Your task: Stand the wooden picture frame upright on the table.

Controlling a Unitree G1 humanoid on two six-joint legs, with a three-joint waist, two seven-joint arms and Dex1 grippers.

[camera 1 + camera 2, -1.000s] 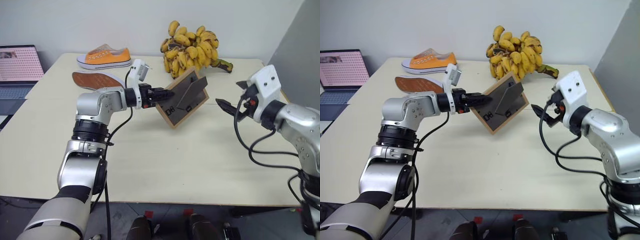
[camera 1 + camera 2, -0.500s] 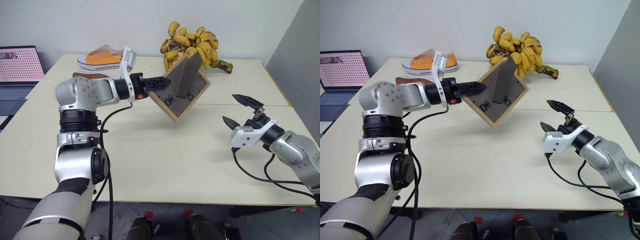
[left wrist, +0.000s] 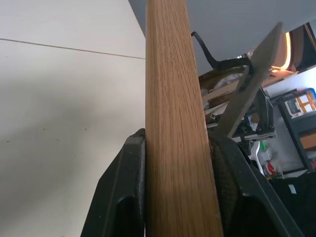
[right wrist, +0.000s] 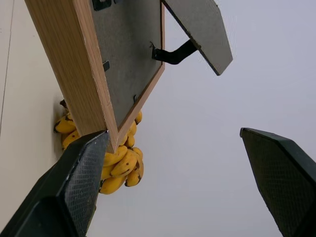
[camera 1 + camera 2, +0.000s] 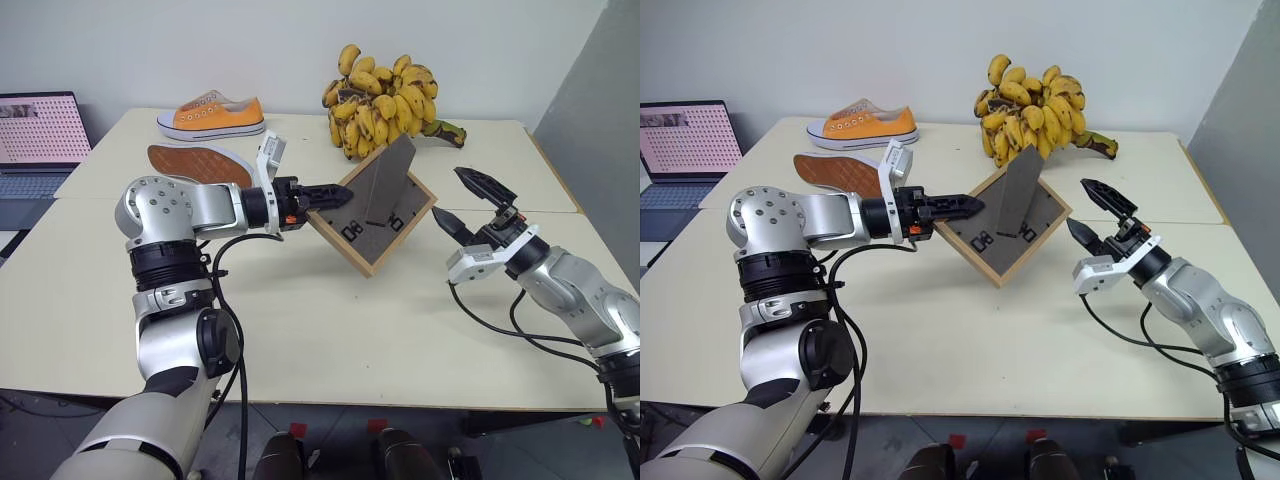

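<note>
The wooden picture frame (image 5: 375, 218) hangs over the table (image 5: 300, 320), tipped on a corner like a diamond, grey back panel towards me. Its prop leg (image 5: 385, 178) is swung out. My left gripper (image 5: 335, 192) is shut on the frame's left edge; in the left wrist view the light-wood edge (image 3: 173, 123) sits between both fingers (image 3: 126, 187). My right gripper (image 5: 449, 194) is open just right of the frame's right corner, not touching it. In the right wrist view the frame (image 4: 94, 64) lies ahead to the upper left, its corner just above the left finger tip.
A big bunch of bananas (image 5: 385, 95) lies at the back behind the frame. An orange shoe (image 5: 210, 112) and a second shoe, sole up (image 5: 195, 160), lie back left. A laptop (image 5: 35, 130) stands at the far left. A grey wall runs along the right.
My left wrist rolled and pulled back, so the frame rose and came down again, still in its grip. My right gripper rolled, sank, then came up close to the frame's right corner.
</note>
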